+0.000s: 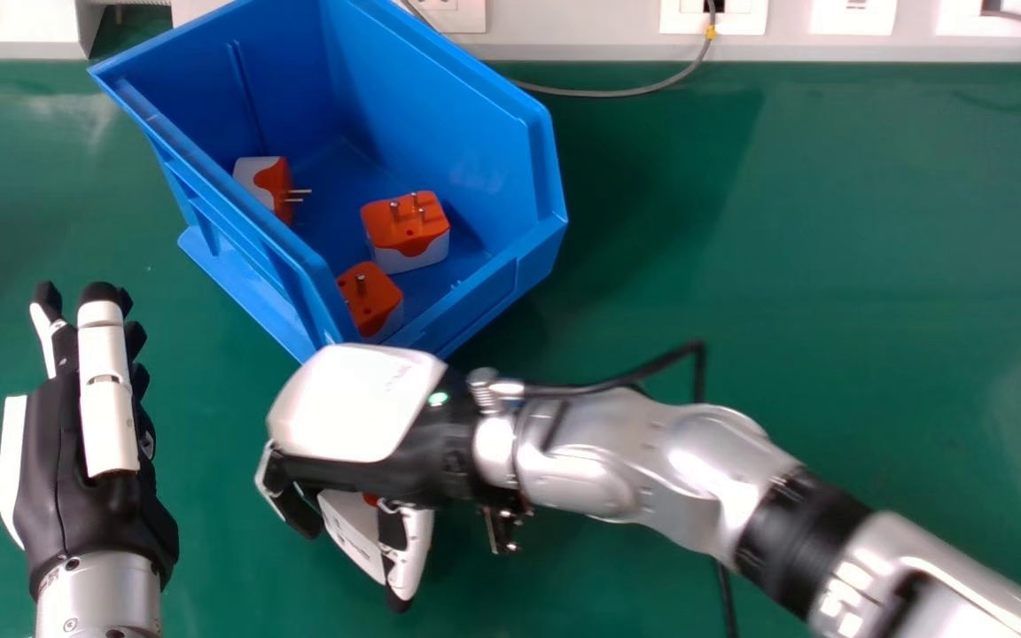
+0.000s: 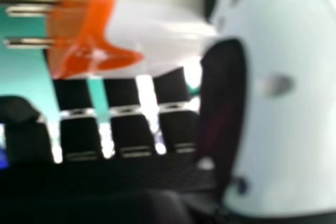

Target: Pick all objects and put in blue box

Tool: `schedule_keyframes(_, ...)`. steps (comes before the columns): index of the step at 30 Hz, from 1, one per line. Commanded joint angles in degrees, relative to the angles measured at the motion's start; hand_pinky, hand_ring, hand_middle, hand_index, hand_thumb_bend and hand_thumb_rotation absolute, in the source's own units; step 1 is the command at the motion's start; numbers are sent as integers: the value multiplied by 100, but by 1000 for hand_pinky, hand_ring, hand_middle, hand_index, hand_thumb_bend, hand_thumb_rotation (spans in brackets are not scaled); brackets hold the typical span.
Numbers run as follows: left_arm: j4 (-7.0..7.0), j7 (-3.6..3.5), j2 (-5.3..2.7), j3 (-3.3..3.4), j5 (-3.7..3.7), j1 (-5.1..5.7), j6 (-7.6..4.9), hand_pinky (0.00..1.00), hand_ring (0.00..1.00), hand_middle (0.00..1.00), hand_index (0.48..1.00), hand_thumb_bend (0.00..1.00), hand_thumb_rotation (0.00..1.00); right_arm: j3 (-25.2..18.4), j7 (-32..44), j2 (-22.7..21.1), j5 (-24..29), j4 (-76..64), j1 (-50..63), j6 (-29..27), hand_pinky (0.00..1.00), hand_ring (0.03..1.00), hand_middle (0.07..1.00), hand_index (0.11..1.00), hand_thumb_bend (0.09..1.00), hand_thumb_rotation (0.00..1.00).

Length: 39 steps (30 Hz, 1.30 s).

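Where the blue box (image 1: 426, 89) stands, you have: left of it, left hand (image 1: 89, 509), fingers straight; at its near side, right hand (image 1: 355, 403), fingers pinching a plug adapter (image 2: 142, 35), apparently the transfer step; next, lift over the rim and release.

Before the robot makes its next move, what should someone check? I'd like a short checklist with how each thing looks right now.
1. Orange-and-white plug adapter with metal pins held by the right hand: ok, it sits between thumb and fingers.
2. Grip firm enough to lift: cannot tell from pictures alone.
3. Open-topped blue plastic box has room: ok, three similar adapters lie inside with bare floor between them.
4. Right hand over the box's opening: not ok, it is just outside the box's near corner.
5. Right hand clear of the box wall: cannot tell, they overlap or nearly meet in view.
6. Black and white left hand out of the way: ok, off to the left.
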Motion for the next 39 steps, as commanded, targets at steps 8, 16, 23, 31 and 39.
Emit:
schedule_keyframes(8, 217, -53, 142, 138, -24, -253, -19, 1000, 967, 961, 977, 288, 947, -767, 593, -650, 868, -1670, 787, -128, 31, 73, 153, 482, 504, 118)
schedule_keyframes(16, 345, -80, 182, 197, -32, -337, -39, 1000, 967, 962, 976, 284, 946, -1130, 1214, -981, 1137, -2724, 1318, 151, 94, 153, 287, 485, 496, 127)
schedule_keyframes(23, 423, -97, 258, 302, -97, -547, 108, 1000, 967, 962, 977, 286, 945, -1918, 1259, -1901, 1366, -3872, 2300, -82, 98, 160, 296, 484, 495, 131)
schedule_keyframes(31, 499, -139, 325, 366, -137, -640, 135, 1000, 976, 965, 980, 293, 942, -2529, 1328, -2436, 1380, -4414, 2723, -111, 105, 177, 284, 475, 493, 142)
schedule_keyframes(39, 578, -158, 383, 382, -120, -681, 120, 1000, 978, 966, 980, 290, 939, -2904, 959, -2398, 1452, -4234, 2773, -268, 81, 140, 224, 471, 488, 151)
